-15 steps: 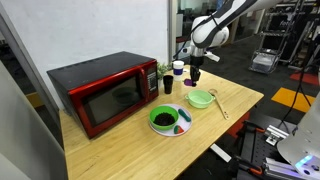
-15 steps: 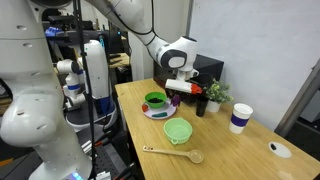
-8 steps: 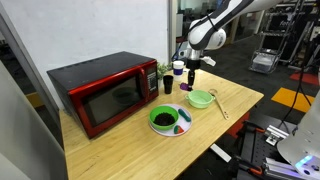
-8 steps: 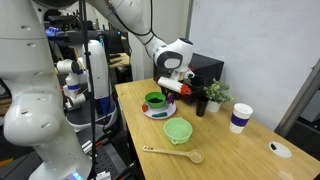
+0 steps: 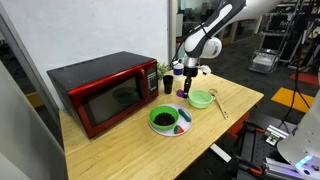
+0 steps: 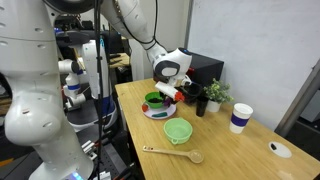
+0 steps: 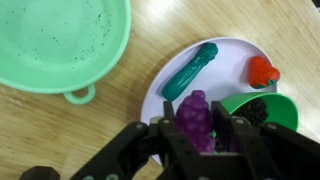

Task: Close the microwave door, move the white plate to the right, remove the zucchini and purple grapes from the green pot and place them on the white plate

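In the wrist view my gripper (image 7: 195, 121) is shut on the purple grapes (image 7: 193, 110) and holds them just over the white plate (image 7: 232, 58). The zucchini (image 7: 191, 70) lies on that plate, dark green and oblong. The pale green pot (image 7: 60, 45) sits empty beside the plate. In both exterior views the gripper (image 5: 192, 89) (image 6: 177, 95) hangs over the plate (image 5: 181, 126) (image 6: 150, 114). The red microwave's door (image 5: 110, 101) is shut.
A bright green bowl (image 7: 262, 105) of dark contents and a small red piece (image 7: 262, 70) also sit on the plate. A wooden spoon (image 6: 172, 153) lies near the table's edge. A paper cup (image 6: 240, 118), a small plant (image 6: 213, 95) and a black cup (image 5: 168, 86) stand nearby.
The gripper has moved from above the pot towards the plate and lower, carrying the grapes. Nothing else has shifted.
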Motion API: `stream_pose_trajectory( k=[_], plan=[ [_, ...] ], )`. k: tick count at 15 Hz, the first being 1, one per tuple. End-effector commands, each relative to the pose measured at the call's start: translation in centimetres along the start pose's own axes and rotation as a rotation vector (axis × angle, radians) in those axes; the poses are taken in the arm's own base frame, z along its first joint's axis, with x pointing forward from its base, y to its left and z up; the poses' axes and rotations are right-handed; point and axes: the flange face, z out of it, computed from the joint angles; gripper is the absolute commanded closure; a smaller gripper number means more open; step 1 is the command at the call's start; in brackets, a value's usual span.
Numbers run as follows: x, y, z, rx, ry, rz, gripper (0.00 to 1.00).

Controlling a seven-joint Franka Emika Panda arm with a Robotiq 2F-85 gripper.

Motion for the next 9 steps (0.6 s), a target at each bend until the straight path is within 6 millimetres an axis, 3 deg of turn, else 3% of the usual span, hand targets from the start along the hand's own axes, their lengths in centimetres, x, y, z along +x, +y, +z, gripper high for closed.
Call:
stream_pose_trajectory(
  k=[1,9],
  plan=[
    [0.3,-0.1,1.6,0.002,0.031,0.033,0.84],
    [0.9,-0.6,4.1,0.011,0.049,0.045,0.84]
  ],
)
